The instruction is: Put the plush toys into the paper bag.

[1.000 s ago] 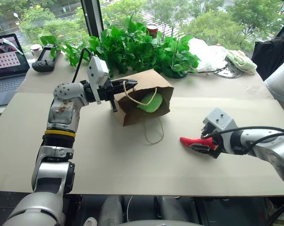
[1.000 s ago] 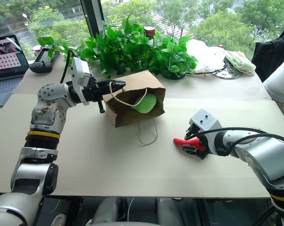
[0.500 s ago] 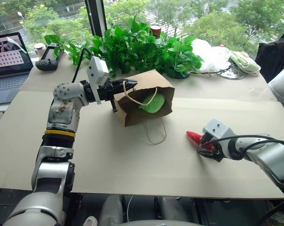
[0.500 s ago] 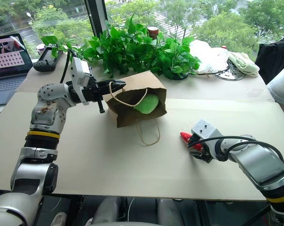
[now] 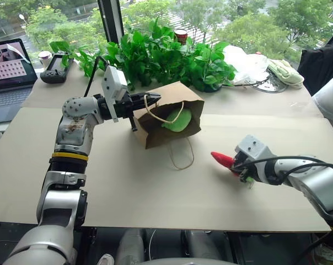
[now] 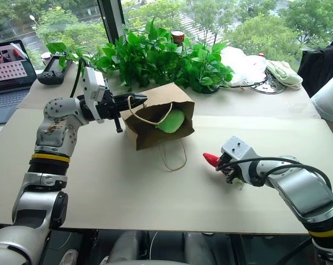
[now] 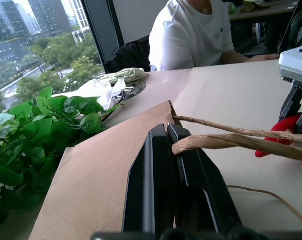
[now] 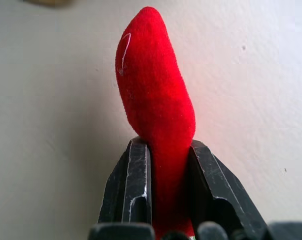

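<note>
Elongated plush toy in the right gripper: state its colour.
Bright red elongated plush toy, clearest in the right wrist view, clamped by the right gripper.

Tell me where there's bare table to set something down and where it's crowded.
Free: the wide near strip of the table, between the paper bag and the front edge, left of the right gripper holding the red toy. Crowded: the window edge, lined with plants, a laptop and a white plastic bag.
</note>
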You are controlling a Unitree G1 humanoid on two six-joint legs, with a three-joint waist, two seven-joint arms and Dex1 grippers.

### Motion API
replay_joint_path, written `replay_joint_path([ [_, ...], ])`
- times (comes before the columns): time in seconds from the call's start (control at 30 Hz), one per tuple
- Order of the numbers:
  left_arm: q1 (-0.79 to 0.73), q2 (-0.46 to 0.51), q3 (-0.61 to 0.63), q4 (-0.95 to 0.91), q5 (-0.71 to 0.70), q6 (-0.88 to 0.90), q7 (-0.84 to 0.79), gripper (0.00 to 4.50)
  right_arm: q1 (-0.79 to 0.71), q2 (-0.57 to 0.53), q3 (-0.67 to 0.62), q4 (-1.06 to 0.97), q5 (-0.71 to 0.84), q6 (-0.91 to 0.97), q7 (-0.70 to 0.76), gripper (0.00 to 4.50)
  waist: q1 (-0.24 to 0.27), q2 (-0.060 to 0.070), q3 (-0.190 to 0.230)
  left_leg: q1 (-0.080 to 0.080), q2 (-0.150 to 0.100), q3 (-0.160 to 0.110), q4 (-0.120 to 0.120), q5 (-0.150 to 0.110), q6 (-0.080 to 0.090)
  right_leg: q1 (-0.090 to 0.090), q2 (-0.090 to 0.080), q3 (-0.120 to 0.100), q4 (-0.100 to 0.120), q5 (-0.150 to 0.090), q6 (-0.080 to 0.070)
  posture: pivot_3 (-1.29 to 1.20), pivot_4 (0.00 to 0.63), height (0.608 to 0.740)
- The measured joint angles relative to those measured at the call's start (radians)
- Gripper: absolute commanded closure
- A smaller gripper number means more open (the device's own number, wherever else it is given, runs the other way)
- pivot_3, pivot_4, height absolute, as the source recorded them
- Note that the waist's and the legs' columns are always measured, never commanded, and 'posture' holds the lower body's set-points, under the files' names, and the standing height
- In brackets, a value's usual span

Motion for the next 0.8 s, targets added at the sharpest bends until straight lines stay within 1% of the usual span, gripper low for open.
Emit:
replay_joint_path([
  [0.07, 0.0, 0.001, 0.0, 0.0, 0.0, 0.0, 0.0, 4.5, -0.047, 0.041, -0.01, -0.03, 0.034, 0.024, 0.001, 3.49, 0.001, 0.0, 0.0, 0.0, 0.0, 0.0, 0.0, 0.0, 0.0, 0.0, 0.0, 0.0, 0.0, 0.0, 0.0, 0.0, 0.15, 0.74],
  [0.13, 0.0, -0.001, 0.0, 0.0, 0.0, 0.0, 0.0, 4.5, -0.115, 0.116, -0.004, -0.053, 0.055, 0.061, -0.018, 3.49, 0.002, 0.0, 0.0, 0.0, 0.0, 0.0, 0.0, 0.0, 0.0, 0.0, 0.0, 0.0, 0.0, 0.0, 0.0, 0.0, 0.15, 0.74],
  [0.2, 0.001, 0.001, 0.001, 0.0, 0.0, 0.0, 0.001, 4.5, -0.173, 0.195, 0.031, -0.052, 0.06, 0.094, -0.055, 3.49, 0.001, 0.0, 0.0, 0.0, 0.0, 0.001, 0.0, 0.0, 0.0, 0.0, 0.0, 0.0, 0.001, 0.0, 0.0, 0.0, 0.15, 0.74],
  [0.3, 0.0, -0.008, -0.003, -0.002, 0.0, 0.0, 0.0, 4.5, -0.271, 0.353, 0.107, -0.012, 0.045, 0.146, -0.138, 3.49, 0.001, 0.0, 0.0, -0.001, 0.0, 0.002, 0.0, 0.0, 0.0, -0.001, 0.0, -0.001, 0.002, 0.0, 0.0, 0.0, 0.15, 0.74],
  [0.33, 0.0, -0.008, -0.004, -0.002, 0.0, 0.0, 0.0, 4.5, -0.288, 0.372, 0.119, 0.001, 0.038, 0.156, -0.156, 3.49, 0.001, 0.0, 0.0, -0.001, 0.0, 0.003, 0.0, 0.0, 0.0, -0.001, 0.0, -0.001, 0.002, 0.0, 0.0, 0.0, 0.15, 0.74],
  [0.4, 0.001, -0.002, -0.001, -0.001, 0.0, 0.0, 0.001, 4.5, -0.35, 0.464, 0.142, 0.087, -0.002, 0.163, -0.219, 3.49, 0.002, 0.0, 0.0, -0.001, -0.001, 0.003, 0.001, 0.001, 0.0, -0.001, 0.0, -0.001, 0.002, 0.0, 0.0, 0.0, 0.15, 0.74],
  [0.5, 0.001, -0.009, -0.004, -0.003, 0.0, 0.0, 0.0, 4.5, -0.433, 0.564, 0.188, 0.227, -0.065, 0.141, -0.29, 3.49, 0.002, 0.001, 0.0, -0.001, -0.001, 0.004, 0.001, 0.001, 0.0, -0.001, 0.0, -0.002, 0.002, 0.0, 0.0, 0.0, 0.15, 0.74],
  [0.7, 0.001, -0.006, -0.004, -0.002, 0.0, 0.0, -0.001, 4.5, -0.505, 0.69, 0.214, 0.456, -0.159, 0.059, -0.358, 3.49, 0.001, 0.001, 0.0, -0.003, -0.001, 0.004, 0.0, 0.001, 0.0, -0.002, -0.001, -0.002, 0.003, 0.0, 0.0, 0.0, 0.15, 0.74],
  [0.73, 0.001, -0.008, -0.004, -0.002, 0.0, 0.0, -0.001, 4.5, -0.526, 0.736, 0.214, 0.5, -0.176, 0.034, -0.374, 3.49, -0.002, 0.001, 0.0, -0.003, 0.0, 0.004, 0.0, 0.001, 0.0, -0.002, -0.001, -0.003, 0.003, 0.0, -0.001, 0.0, 0.15, 0.74],
  [0.8, 0.001, -0.008, -0.005, -0.002, 0.0, 0.0, -0.001, 4.5, -0.552, 0.786, 0.203, 0.549, -0.191, 0.002, -0.393, 3.49, -0.007, 0.001, 0.0, -0.003, 0.0, 0.004, -0.001, 0.001, 0.0, -0.003, 0.0, -0.003, 0.003, 0.0, -0.001, 0.0, 0.15, 0.74],
])
